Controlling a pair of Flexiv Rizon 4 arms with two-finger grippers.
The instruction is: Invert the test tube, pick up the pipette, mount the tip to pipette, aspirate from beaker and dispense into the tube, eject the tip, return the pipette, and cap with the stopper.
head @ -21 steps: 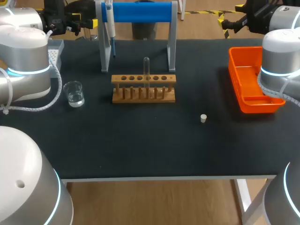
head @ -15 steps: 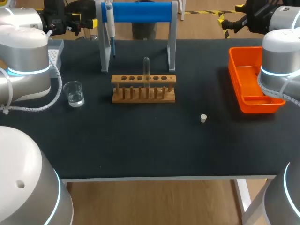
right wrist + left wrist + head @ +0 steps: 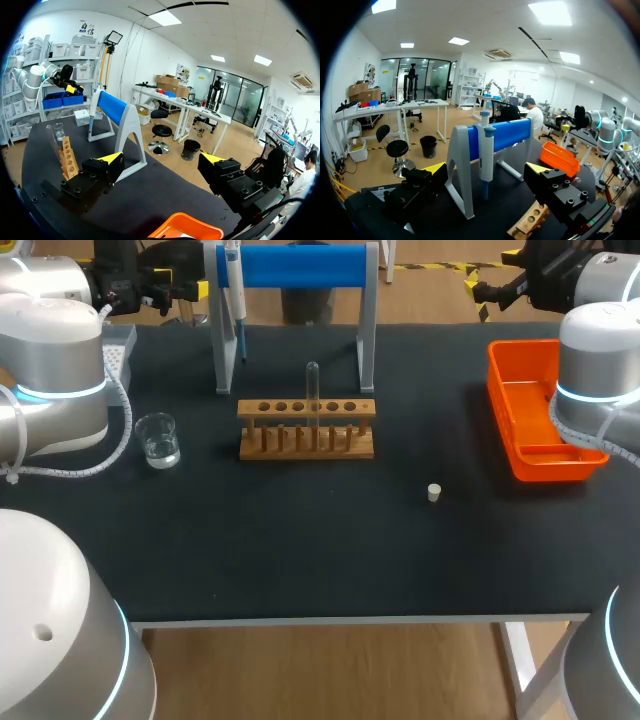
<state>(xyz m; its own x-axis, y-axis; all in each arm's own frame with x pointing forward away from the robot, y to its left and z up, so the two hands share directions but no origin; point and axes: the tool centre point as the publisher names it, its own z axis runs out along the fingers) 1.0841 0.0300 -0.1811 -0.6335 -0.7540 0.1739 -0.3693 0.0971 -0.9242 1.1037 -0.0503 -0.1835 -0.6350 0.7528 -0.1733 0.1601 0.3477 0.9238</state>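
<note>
Blue stand [image 3: 300,265] just behind upright tube [image 3: 312,390]

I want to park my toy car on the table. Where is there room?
The front strip of the table, nearer than the wooden rack and beaker, is bare except the small stopper. Another gap lies between rack and orange tray. The back is crowded around the blue stand.

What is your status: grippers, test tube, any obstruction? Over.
Left gripper open, empty; right gripper open, empty. Test tube upright in rack. Pipette on stand, stopper lying loose. No obstruction around rack.
</note>
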